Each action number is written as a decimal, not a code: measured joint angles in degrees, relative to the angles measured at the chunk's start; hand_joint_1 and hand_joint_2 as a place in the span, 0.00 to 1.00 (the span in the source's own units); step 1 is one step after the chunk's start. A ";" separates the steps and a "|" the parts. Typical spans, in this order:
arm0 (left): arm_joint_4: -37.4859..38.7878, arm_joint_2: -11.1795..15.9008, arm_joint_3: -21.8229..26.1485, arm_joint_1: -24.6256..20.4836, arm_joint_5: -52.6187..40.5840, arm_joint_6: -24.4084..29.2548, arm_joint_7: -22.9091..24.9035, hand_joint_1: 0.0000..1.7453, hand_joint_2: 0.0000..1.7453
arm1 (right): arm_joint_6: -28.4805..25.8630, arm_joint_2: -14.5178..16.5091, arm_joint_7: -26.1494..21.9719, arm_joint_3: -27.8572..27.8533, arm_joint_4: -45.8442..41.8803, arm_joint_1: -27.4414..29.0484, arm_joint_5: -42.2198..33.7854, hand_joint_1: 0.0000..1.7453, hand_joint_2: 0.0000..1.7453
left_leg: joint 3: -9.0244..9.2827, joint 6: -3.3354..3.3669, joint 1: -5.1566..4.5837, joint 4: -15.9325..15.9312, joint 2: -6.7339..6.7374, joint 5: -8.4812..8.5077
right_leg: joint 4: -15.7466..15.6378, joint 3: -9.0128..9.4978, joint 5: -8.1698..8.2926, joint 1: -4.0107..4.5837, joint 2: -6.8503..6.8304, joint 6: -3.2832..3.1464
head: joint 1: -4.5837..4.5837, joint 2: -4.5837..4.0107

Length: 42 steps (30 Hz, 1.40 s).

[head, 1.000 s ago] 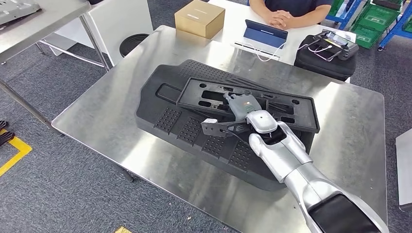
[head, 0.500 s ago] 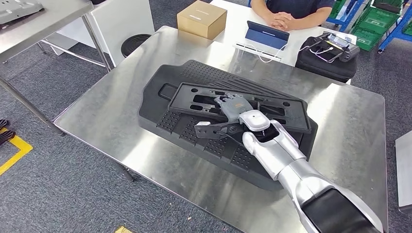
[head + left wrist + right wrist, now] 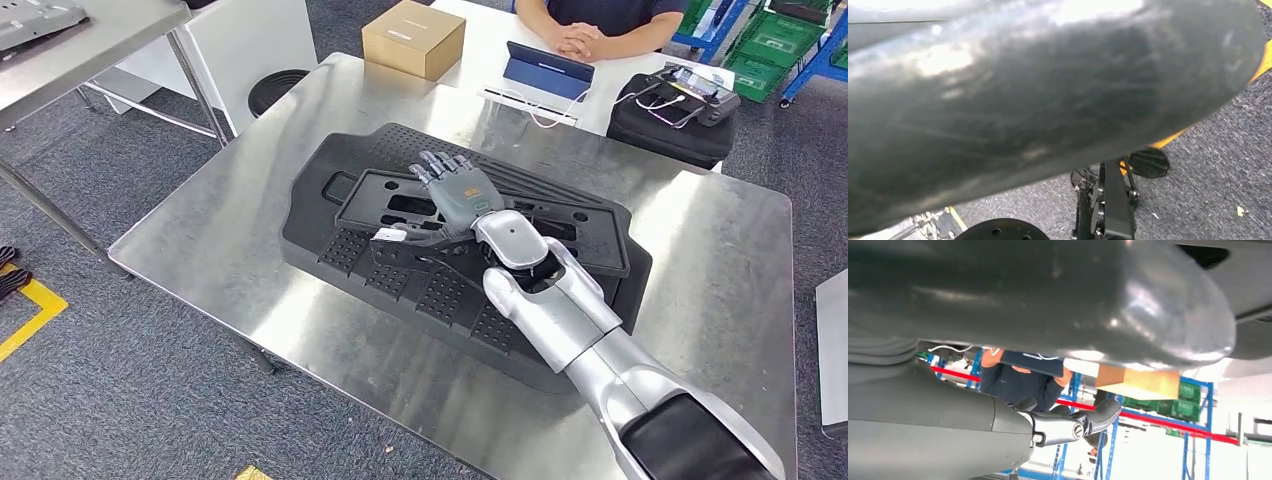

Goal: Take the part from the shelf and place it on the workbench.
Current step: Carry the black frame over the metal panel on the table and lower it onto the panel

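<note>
The steel table [image 3: 250,250] is carrying everything, and it serves here as the landmark. Lying across its middle is a big black moulded panel [image 3: 330,210], ribbed and studded with grid patches. On top of that panel the part [image 3: 590,245], a flat black frame with cut-outs, is lying slightly askew, its long side running across the table's middle. The right arm [image 3: 600,350] is reaching in from the table's near right corner. The right hand [image 3: 455,195] is flat above the part toward its left end, fingers [image 3: 432,165] stretched out and slightly spread, gripping nothing. In the right wrist view the thumb [image 3: 1068,425] is sticking out free, with the hand's own dark shell close above it. The left hand's state cannot be told; its wrist view is blurred by a dark surface. Beyond the table's far edge a person [image 3: 590,25] is sitting with hands clasped, behind a blue tablet [image 3: 545,68]. A cardboard box [image 3: 412,38] is standing just past the table's far edge, and a black bag [image 3: 665,125] is resting off its far right corner.
</note>
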 joint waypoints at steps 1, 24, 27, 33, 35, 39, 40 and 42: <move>0.00 -0.03 0.07 0.00 0.01 0.00 -0.02 0.00 0.00 | -0.03 -0.02 0.09 0.05 -0.38 0.13 0.02 0.00 0.00 | 0.00 0.00 0.00 0.00 0.00 0.00 | 0.00 0.00 0.00 0.00 0.00 0.00 | 0.00 0.00; 0.04 -0.32 0.75 -0.02 0.45 -0.02 -0.04 0.00 0.00 | -14.09 -1.82 0.10 -2.81 -10.07 7.18 3.37 0.00 0.00 | 1.13 1.16 1.28 -1.87 0.58 0.66 | 16.05 -8.40 -6.16 -1.99 -0.30 2.02 | 0.46 0.00; 0.03 -0.35 0.87 -0.01 0.46 -0.02 0.09 0.00 0.00 | -14.45 -2.48 -0.04 -3.62 -12.18 8.44 3.71 0.00 0.00 | 1.12 -0.21 2.14 -1.70 0.56 0.61 | 6.70 -4.21 -1.97 -3.46 -0.94 4.88 | 0.56 0.00; 0.03 -0.51 1.57 0.06 0.78 0.17 0.29 0.00 0.00 | -15.45 -3.30 -0.50 -5.27 -17.37 11.63 2.84 0.00 0.00 | 1.18 -2.99 2.50 -1.83 0.59 0.62 | 0.16 -1.00 1.16 -3.20 -1.15 3.52 | 0.71 0.00; 0.04 -0.60 1.66 0.06 0.84 0.19 0.31 0.00 0.00 | -15.78 -3.38 -0.91 -5.58 -18.98 12.42 2.52 0.00 0.00 | -0.23 -2.94 2.56 1.80 0.58 -2.15 | 0.04 -1.02 1.39 -3.36 -1.14 2.40 | 0.40 0.01; 0.04 -0.63 1.73 0.09 0.96 0.31 0.45 0.00 0.00 | -16.35 -3.44 -1.67 -5.70 -21.70 14.58 1.86 0.00 0.00 | -5.52 -2.38 2.04 15.75 0.37 -8.72 | 0.10 -1.01 1.45 -2.45 -1.13 1.30 | 0.01 0.00; 0.04 -0.64 1.74 0.09 0.96 0.33 0.47 0.00 0.00 | -16.39 -3.47 -1.75 -5.70 -22.29 15.10 1.81 0.00 0.00 | -4.99 -2.22 2.00 15.34 0.37 -8.15 | 0.16 -1.00 1.45 -2.29 -1.11 1.31 | 0.02 0.00; 0.04 -0.65 1.74 0.08 0.95 0.33 0.47 0.00 0.00 | -16.45 -3.51 -1.87 -5.70 -23.48 15.73 1.79 0.00 0.00 | -1.14 -1.92 2.05 8.79 0.36 -5.18 | 0.51 -1.05 1.40 -2.16 -1.02 1.37 | 0.01 0.00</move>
